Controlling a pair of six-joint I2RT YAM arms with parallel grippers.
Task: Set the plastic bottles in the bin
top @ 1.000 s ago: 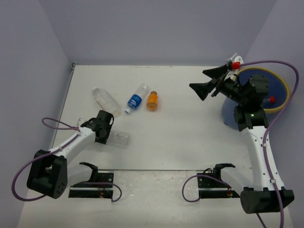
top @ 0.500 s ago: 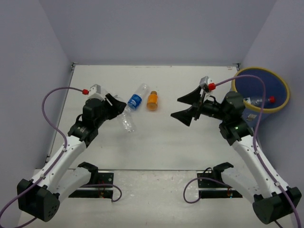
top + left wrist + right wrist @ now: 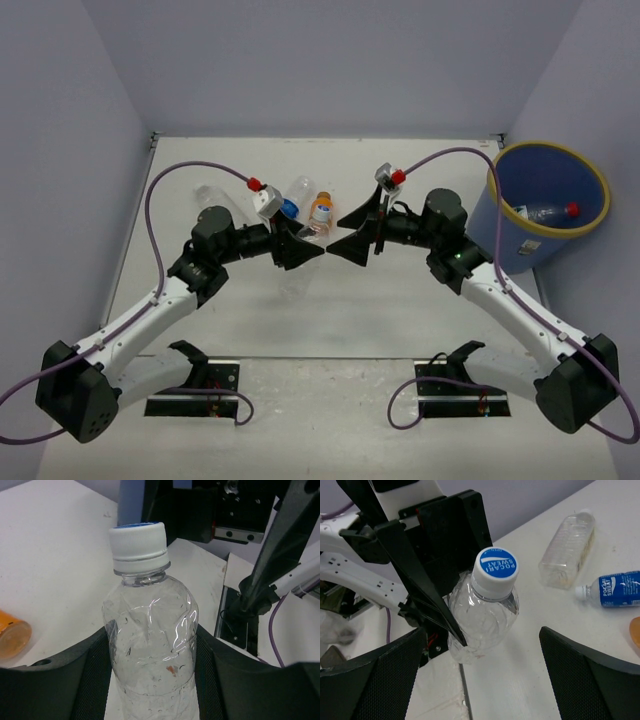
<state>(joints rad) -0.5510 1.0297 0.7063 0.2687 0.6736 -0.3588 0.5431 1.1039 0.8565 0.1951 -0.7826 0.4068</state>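
Note:
My left gripper [image 3: 306,252] is shut on a clear bottle with a white cap [image 3: 150,630] and holds it off the table at the centre, cap toward the right arm. My right gripper [image 3: 343,233] is open and empty, facing that bottle [image 3: 487,605] at close range, its fingers [image 3: 590,675] wide on either side but apart from it. A blue-labelled bottle [image 3: 293,197], an orange bottle [image 3: 320,210] and a clear bottle [image 3: 210,195] lie on the table behind. The blue bin [image 3: 590,180] stands at the far right with a red-capped bottle [image 3: 555,211] inside.
The two grippers nearly meet tip to tip over the table's middle. The purple cables [image 3: 180,175] arch above both arms. Two black mounting rails [image 3: 190,395] lie at the near edge. Walls close the table on three sides.
My left arm has lifted the clear bottle off the table and carried it right to the centre. My right arm has swung left from the bin, open, to face it.

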